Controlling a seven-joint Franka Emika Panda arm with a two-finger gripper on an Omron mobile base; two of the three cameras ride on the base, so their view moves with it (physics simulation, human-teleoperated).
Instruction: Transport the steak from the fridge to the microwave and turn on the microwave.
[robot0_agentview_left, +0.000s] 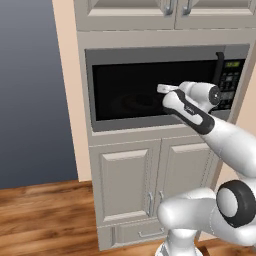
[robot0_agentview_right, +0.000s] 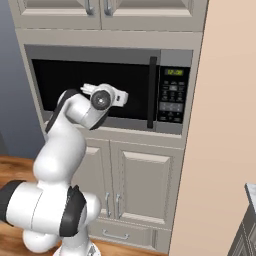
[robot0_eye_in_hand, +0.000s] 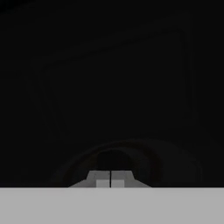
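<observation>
Up at chest height, the microwave (robot0_agentview_left: 165, 87) sits built into a tall beige cabinet column, its black glass door closed. A dark bar handle (robot0_agentview_right: 152, 92) runs upright along the door's right edge, and beside it is the button panel (robot0_agentview_right: 173, 95) with a small green display (robot0_agentview_right: 175, 72) at the top. Through the glass a faint round turntable (robot0_agentview_left: 137, 102) can be made out.

The arm reaches up from the base with its wrist bent toward the door. In the left base view the hand (robot0_agentview_left: 167, 89) lies in front of the glass, about mid-height and right of the door's centre, left of the handle. In the right base view it shows as a white block pointing at the door, well left of the handle and panel.

From the hand camera the fingers (robot0_eye_in_hand: 110, 180) are together, their two pale tips touching with only a thin seam between them and nothing held. Ahead of them is dark glass, with the dim rim of the turntable curving just above the tips.

Two cabinet doors (robot0_agentview_left: 160, 180) stand closed below the microwave, with a drawer (robot0_agentview_left: 142, 232) under them. Wooden floor (robot0_agentview_left: 45, 220) spreads to the left, before a grey wall (robot0_agentview_left: 30, 90).
</observation>
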